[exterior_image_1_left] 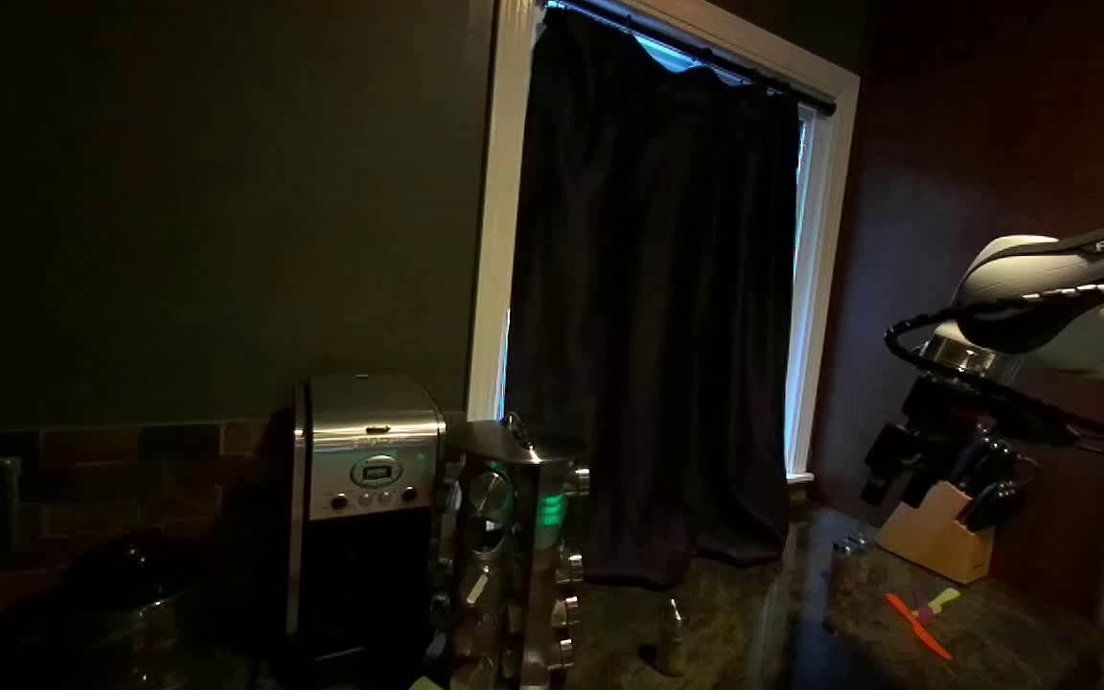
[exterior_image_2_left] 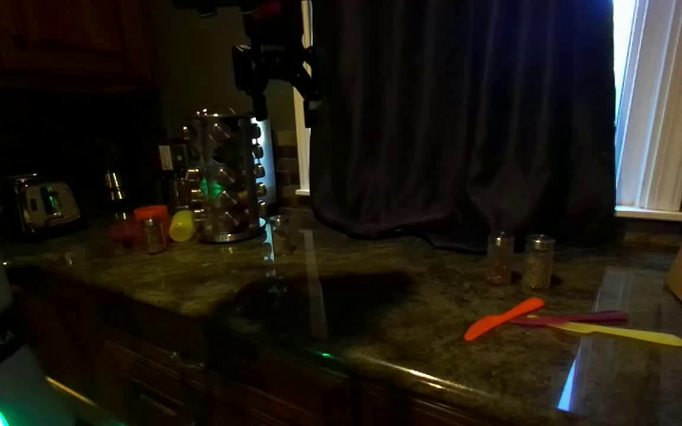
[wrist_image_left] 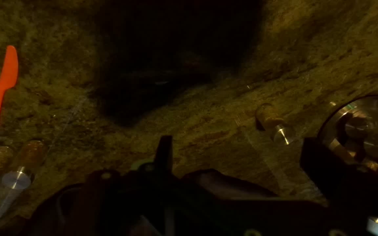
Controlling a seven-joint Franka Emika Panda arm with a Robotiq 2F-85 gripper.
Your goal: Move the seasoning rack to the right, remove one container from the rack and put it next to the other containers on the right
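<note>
The seasoning rack [exterior_image_1_left: 514, 546], a round tiered carousel of shiny-lidded jars, stands beside the silver appliance. In an exterior view my gripper [exterior_image_2_left: 285, 116] hangs above the counter, just to the right of the rack [exterior_image_2_left: 227, 183]. Its fingers are spread, with nothing between them. From the wrist view, the open gripper [wrist_image_left: 235, 146] has a single container [wrist_image_left: 271, 118] on the counter beyond its fingertips, and the rack [wrist_image_left: 369, 127] at the right edge, partly hidden by a finger. Two containers, one reddish [exterior_image_2_left: 499, 260] and one greenish-brown [exterior_image_2_left: 539, 260], stand together far to the right.
Orange, purple and yellow knives [exterior_image_2_left: 504, 319] lie ahead of the two right-hand containers. A wooden knife block [exterior_image_1_left: 940, 537] stands at the right end. Left of the rack are a small jar [exterior_image_2_left: 153, 236], a yellow-green cup [exterior_image_2_left: 182, 226] and a toaster [exterior_image_2_left: 48, 204]. A dark curtain [exterior_image_2_left: 459, 130] hangs behind.
</note>
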